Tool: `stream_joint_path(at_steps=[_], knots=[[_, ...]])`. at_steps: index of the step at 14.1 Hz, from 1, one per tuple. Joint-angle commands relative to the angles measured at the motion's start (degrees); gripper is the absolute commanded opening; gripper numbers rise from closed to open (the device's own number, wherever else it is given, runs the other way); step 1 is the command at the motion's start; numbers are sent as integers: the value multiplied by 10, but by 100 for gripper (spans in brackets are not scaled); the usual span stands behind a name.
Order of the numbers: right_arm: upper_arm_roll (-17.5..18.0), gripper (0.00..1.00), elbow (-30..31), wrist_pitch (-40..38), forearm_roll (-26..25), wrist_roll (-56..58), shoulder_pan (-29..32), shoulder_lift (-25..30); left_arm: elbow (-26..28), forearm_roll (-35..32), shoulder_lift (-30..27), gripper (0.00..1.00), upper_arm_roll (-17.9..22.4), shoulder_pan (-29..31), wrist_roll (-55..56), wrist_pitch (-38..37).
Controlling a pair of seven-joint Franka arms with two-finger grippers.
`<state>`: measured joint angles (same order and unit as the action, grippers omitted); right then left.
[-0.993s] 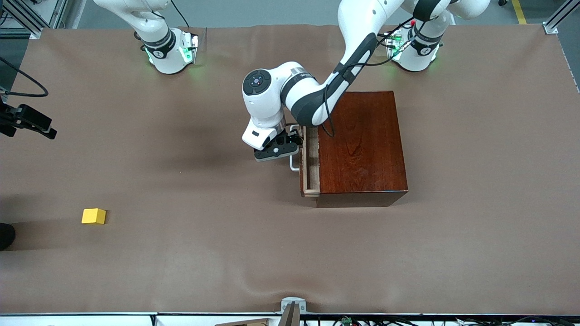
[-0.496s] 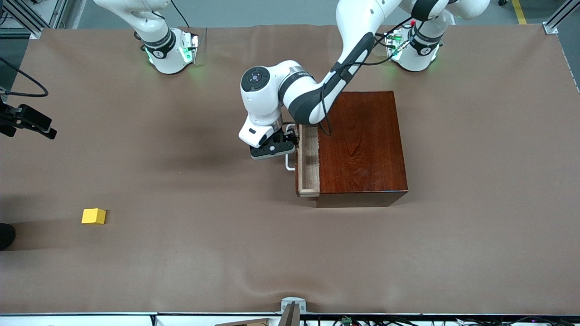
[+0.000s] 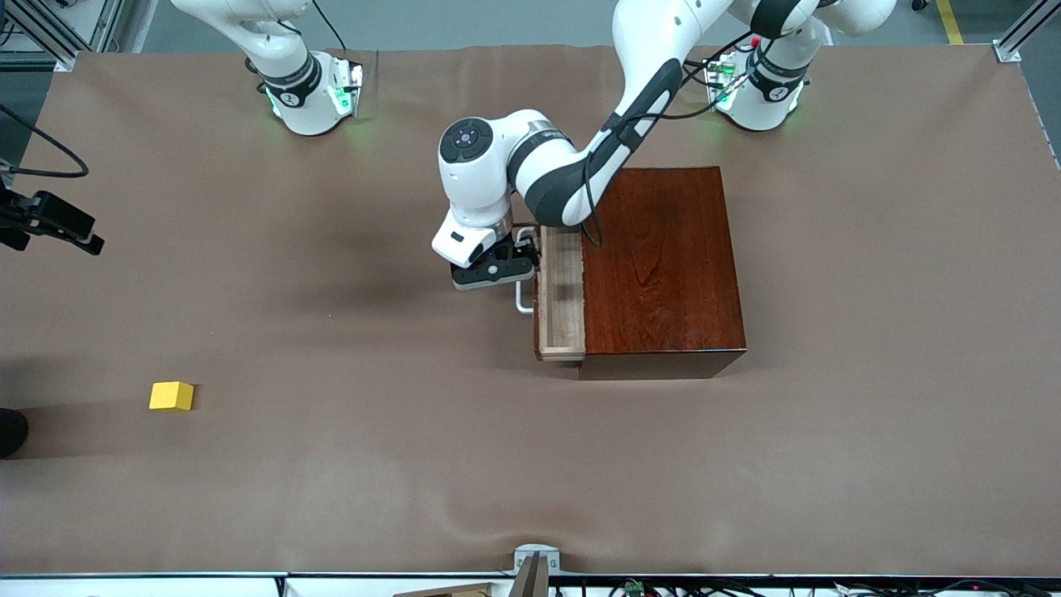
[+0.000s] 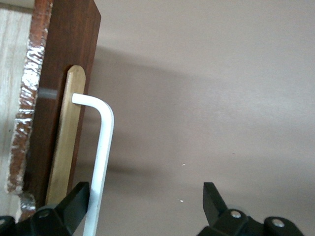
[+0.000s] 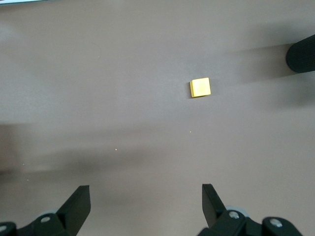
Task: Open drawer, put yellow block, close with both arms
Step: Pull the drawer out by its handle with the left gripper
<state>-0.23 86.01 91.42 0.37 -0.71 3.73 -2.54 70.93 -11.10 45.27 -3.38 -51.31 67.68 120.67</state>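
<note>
The dark reddish wooden box (image 3: 663,265) stands near the left arm's base. Its drawer (image 3: 562,298) is pulled partly out toward the right arm's end, and the pale-wood tray shows nothing in it. My left gripper (image 3: 524,259) is open around the white bar handle (image 3: 522,298). The left wrist view shows the handle (image 4: 101,162) lying against one finger (image 4: 76,199) of the left gripper (image 4: 146,199). The yellow block (image 3: 171,395) lies on the table toward the right arm's end. My right gripper (image 5: 146,199) hangs open high over the table, apart from the yellow block (image 5: 200,87).
A brown cloth (image 3: 373,464) covers the table. A dark round object (image 3: 10,431) sits at the table's edge at the right arm's end. The round object (image 5: 301,53) lies close to the block.
The left gripper has moved toward the right arm's end with the handle. The drawer has slid farther out of the box. The yellow block has not moved.
</note>
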Motion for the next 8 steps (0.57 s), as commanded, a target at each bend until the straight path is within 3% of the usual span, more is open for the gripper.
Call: stream_joint_path(at_steps=[1, 8], knots=[[1, 100, 3, 1, 3, 1, 1, 9, -25, 11, 24, 100, -2, -13, 15, 34], [2, 100, 4, 1, 3, 1, 1, 9, -25, 11, 24, 100, -3, -17, 15, 57]])
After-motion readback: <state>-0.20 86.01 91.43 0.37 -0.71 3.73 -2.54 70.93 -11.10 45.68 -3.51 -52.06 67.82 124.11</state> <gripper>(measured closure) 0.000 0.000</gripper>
